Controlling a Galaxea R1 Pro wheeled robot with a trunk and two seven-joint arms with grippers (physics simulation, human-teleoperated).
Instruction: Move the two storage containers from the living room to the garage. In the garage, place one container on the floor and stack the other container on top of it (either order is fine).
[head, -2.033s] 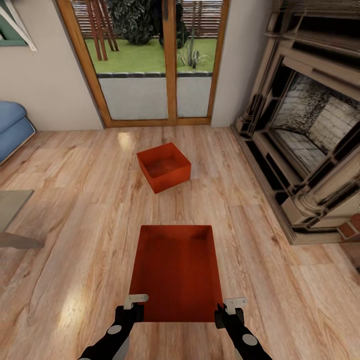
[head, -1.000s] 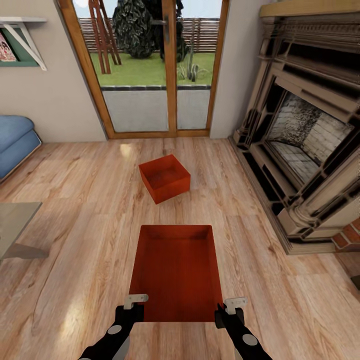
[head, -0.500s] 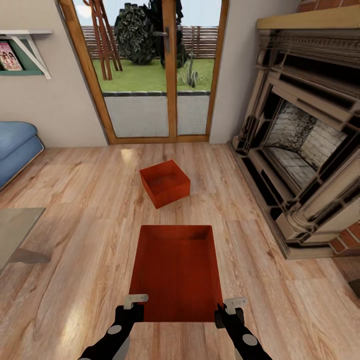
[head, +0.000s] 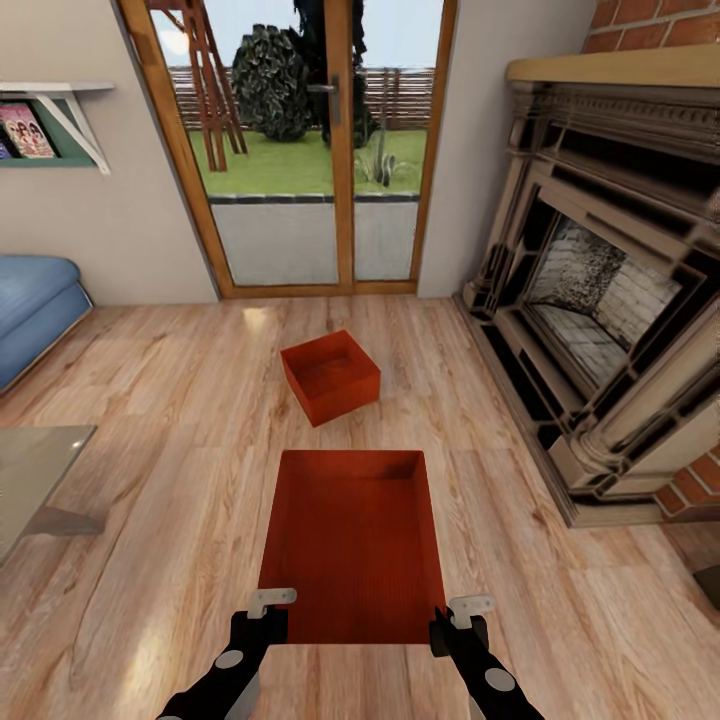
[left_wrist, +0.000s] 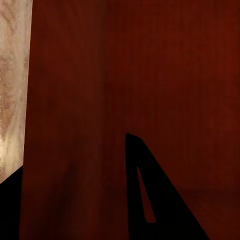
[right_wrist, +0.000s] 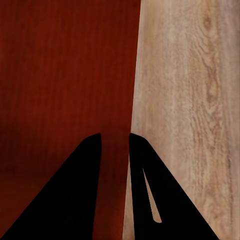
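In the head view I hold one orange-red storage container (head: 352, 540) in front of me, above the light wood floor of the living room. My left gripper (head: 270, 603) is shut on its near left corner and my right gripper (head: 468, 608) on its near right corner. The left wrist view looks into the container (left_wrist: 100, 75), with one finger inside it. In the right wrist view the fingers (right_wrist: 145, 180) straddle the container's wall (right_wrist: 65, 65). The second storage container (head: 330, 377) sits open-topped on the floor farther ahead, turned slightly askew.
Wood-framed glass doors (head: 335, 150) stand straight ahead. A large fireplace (head: 600, 300) with brick above runs along the right. A blue sofa (head: 35, 300) and a glass table (head: 35, 470) are at the left, with a wall shelf (head: 50, 120) above.
The whole view has shifted: the doors, the fireplace and the far container have slid down the picture and shrunk, so the camera has moved back. The held container and both grippers keep their places.
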